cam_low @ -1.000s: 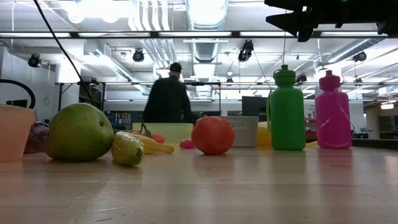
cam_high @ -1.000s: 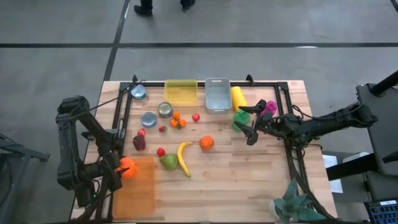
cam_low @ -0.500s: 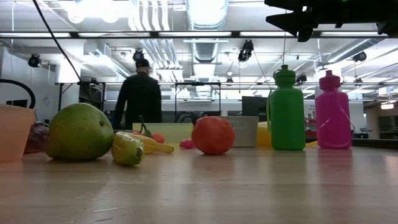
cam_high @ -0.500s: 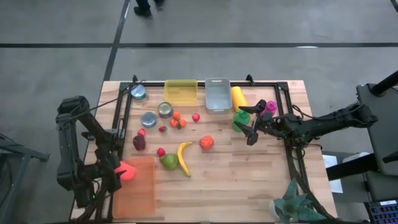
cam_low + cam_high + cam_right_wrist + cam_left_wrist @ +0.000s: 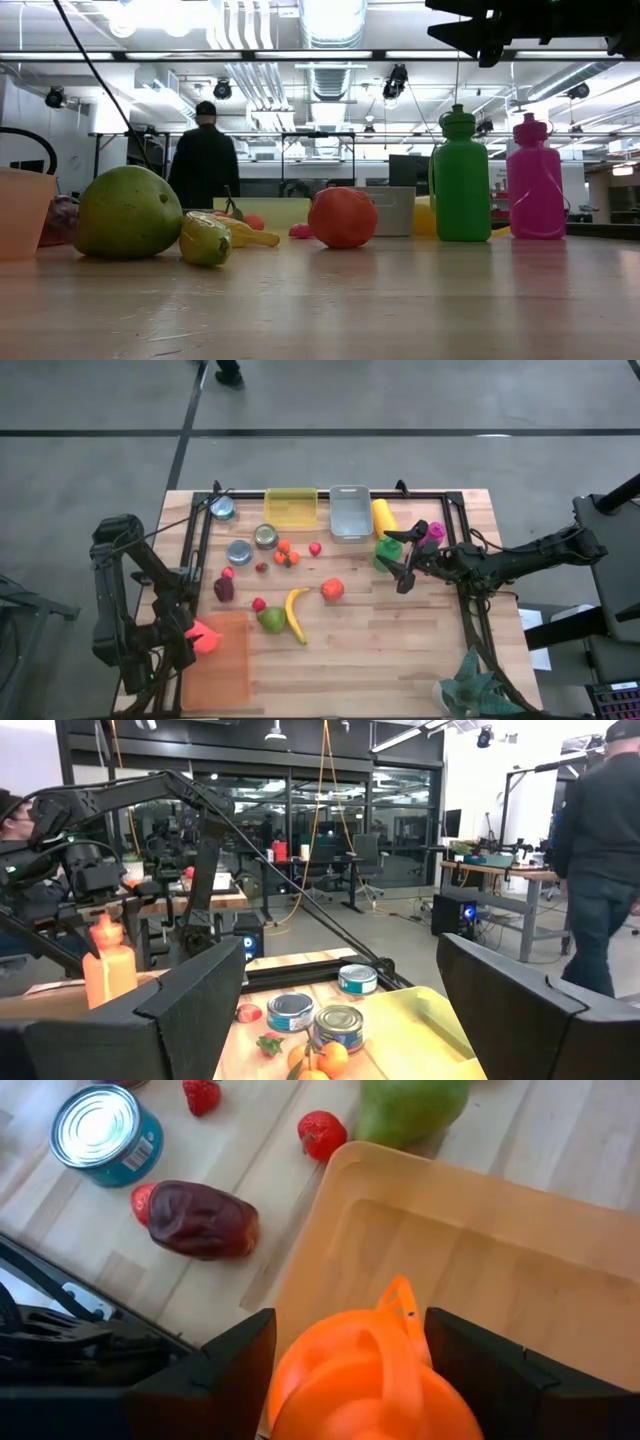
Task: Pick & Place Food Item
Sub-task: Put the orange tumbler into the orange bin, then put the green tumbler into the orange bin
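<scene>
From above: left gripper (image 5: 196,636) at the near-left table corner, over the orange tray (image 5: 222,678) edge, an orange bottle (image 5: 204,635) between its fingers. Right gripper (image 5: 405,563) raised beside the green bottle (image 5: 387,550), fingers spread, empty.

At table height: pear (image 5: 127,212), banana (image 5: 213,237), orange fruit (image 5: 342,217), then green and pink bottle (image 5: 537,179) standing upright; a person (image 5: 204,162) in the room behind.

Left wrist: orange bottle (image 5: 365,1380) seated between the dark fingers (image 5: 228,1363) above the tray (image 5: 520,1270); cannot tell whether gripped or loose. Beyond the tray: dark red fruit (image 5: 198,1219), teal can (image 5: 105,1134).

Right wrist: fingers (image 5: 190,1003) wide apart, holding nothing, cans (image 5: 338,1023) ahead
</scene>
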Robot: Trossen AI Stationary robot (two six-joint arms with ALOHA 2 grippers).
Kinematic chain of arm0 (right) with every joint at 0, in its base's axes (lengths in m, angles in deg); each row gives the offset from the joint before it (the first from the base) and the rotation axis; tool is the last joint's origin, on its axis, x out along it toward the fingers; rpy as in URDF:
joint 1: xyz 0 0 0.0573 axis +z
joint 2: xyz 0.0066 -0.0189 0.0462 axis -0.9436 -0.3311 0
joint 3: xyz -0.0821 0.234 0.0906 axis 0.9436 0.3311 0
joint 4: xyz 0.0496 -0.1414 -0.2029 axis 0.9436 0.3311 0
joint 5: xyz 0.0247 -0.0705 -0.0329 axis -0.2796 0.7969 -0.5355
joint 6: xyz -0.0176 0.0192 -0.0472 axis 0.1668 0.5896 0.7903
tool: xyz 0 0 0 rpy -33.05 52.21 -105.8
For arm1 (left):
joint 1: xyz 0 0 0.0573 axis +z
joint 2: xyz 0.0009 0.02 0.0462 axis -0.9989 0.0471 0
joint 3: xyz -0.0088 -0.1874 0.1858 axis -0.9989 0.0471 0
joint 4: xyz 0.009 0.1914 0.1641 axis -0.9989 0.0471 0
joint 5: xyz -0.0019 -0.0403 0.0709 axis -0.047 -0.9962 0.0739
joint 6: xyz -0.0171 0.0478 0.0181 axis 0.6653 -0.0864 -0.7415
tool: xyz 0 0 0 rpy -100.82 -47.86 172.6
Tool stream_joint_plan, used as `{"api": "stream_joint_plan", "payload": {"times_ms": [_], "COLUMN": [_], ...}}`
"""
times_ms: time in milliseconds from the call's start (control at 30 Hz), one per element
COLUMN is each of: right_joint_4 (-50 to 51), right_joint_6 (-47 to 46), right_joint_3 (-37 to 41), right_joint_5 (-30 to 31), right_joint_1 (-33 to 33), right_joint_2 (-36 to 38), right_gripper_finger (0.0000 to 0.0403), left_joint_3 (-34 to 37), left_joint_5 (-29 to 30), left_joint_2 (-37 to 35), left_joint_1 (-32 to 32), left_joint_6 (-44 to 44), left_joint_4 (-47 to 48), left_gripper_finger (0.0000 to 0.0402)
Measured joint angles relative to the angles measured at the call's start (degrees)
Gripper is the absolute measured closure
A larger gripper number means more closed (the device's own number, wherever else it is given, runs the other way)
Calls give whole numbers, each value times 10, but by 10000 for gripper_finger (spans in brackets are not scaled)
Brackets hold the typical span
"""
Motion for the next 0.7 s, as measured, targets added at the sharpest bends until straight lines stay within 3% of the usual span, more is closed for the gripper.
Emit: {"api": "stream_joint_plan", "payload": {"times_ms": [467,700], "right_joint_4": [0,0], "right_joint_6": [1,0], "right_joint_3": [0,0], "right_joint_5": [0,0], "right_joint_1": [0,0], "right_joint_2": [0,0], "right_gripper_finger": [75,75], "left_joint_3": [-60,-101], "left_joint_5": [38,62], "left_joint_2": [0,-1], "left_joint_1": [4,38], "left_joint_6": [-19,-94], "left_joint_4": [27,27], "left_gripper_finger": [143,143]}}
